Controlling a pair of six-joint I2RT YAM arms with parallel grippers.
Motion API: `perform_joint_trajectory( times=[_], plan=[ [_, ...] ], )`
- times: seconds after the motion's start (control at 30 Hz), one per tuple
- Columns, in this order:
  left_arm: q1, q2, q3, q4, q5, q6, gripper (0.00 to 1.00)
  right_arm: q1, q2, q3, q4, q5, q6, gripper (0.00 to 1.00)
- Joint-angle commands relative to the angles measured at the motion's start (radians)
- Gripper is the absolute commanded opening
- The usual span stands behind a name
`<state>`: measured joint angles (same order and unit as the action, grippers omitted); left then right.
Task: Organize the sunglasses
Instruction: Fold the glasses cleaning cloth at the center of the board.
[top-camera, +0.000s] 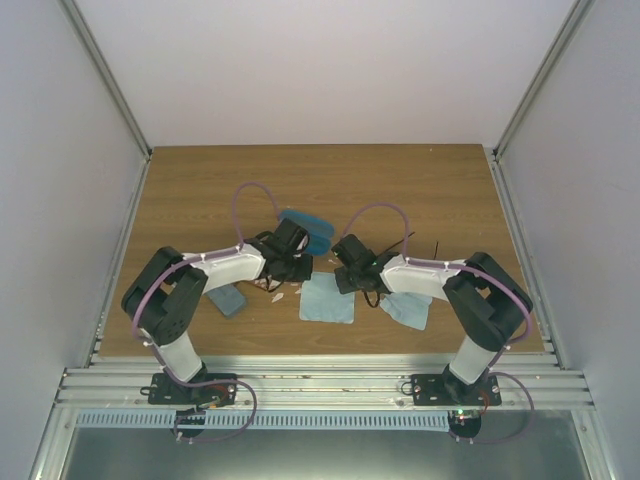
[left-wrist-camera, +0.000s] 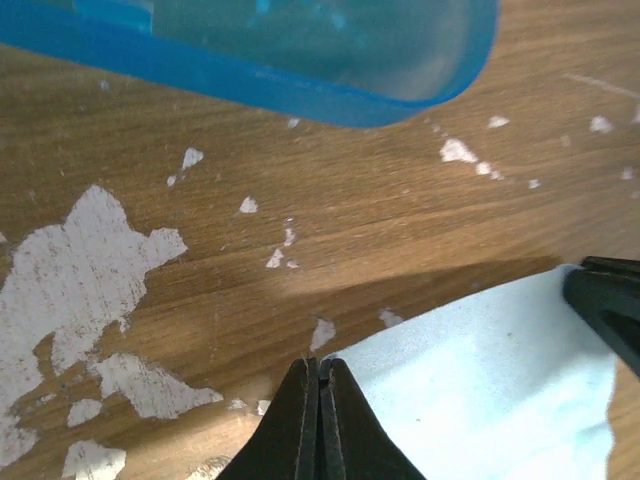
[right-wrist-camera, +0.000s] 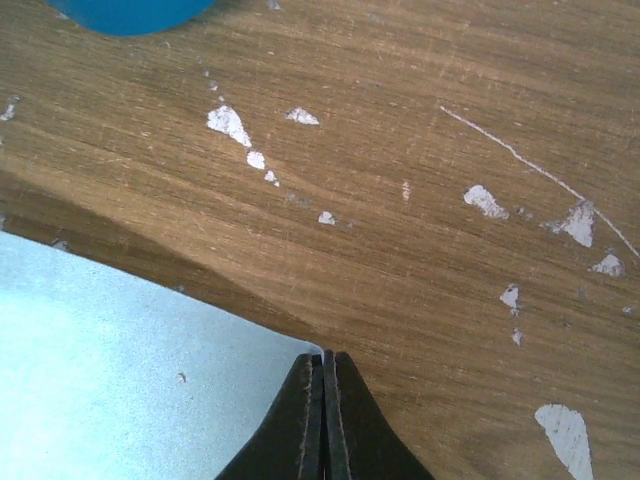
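Two black claws (left-wrist-camera: 320, 362) (right-wrist-camera: 322, 358) pinching square pale-blue cloth (top-camera: 327, 298), scuffed wooden table (top-camera: 200, 190)

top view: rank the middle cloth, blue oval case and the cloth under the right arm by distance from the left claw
1. middle cloth: its corner sits at the left claw tips.
2. blue oval case: a little farther back.
3. right cloth: far off to the right.

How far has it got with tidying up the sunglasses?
Early, it seems. Nothing looks finished: what looks like the pair peeks out loose on the table behind the right arm, outside the blue case. In hand: the left fingers and the right fingers are closed at two corners of the light blue cloth; whether they pinch it is unclear. Left: putting the glasses away.
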<state>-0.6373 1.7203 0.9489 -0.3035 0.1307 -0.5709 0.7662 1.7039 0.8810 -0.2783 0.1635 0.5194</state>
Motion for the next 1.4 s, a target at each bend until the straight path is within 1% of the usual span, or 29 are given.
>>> perform_joint_trajectory(
  times=[0.0,0.13,0.3,0.53,0.63,0.8,1.07,1.2,1.37],
  plan=[
    [-0.007,-0.080,-0.010,0.028,-0.018,0.021,0.00,-0.007,-0.032,0.004,0.018,0.008,-0.046,0.01],
    [-0.007,-0.118,-0.052,0.051,0.004,0.032,0.00,-0.007,-0.070,-0.039,0.069,-0.040,-0.062,0.00],
    [-0.007,-0.131,-0.088,0.056,0.034,0.045,0.00,-0.007,-0.116,-0.090,0.101,-0.098,-0.071,0.01],
    [-0.008,-0.170,-0.126,0.057,0.064,0.055,0.00,-0.001,-0.172,-0.145,0.106,-0.159,-0.060,0.00],
    [-0.008,-0.182,-0.136,0.053,0.073,0.057,0.00,0.003,-0.185,-0.160,0.102,-0.221,-0.050,0.01],
    [-0.008,-0.192,-0.153,0.046,0.075,0.057,0.00,0.016,-0.203,-0.180,0.099,-0.282,-0.029,0.01],
    [-0.007,-0.192,-0.184,0.054,0.120,0.051,0.00,0.022,-0.214,-0.187,0.067,-0.281,-0.020,0.00],
    [-0.008,-0.200,-0.192,0.048,0.139,0.056,0.00,0.022,-0.219,-0.177,0.025,-0.282,-0.034,0.01],
    [-0.009,-0.208,-0.210,0.052,0.158,0.054,0.00,0.022,-0.233,-0.183,0.007,-0.330,-0.051,0.00]
  ],
)
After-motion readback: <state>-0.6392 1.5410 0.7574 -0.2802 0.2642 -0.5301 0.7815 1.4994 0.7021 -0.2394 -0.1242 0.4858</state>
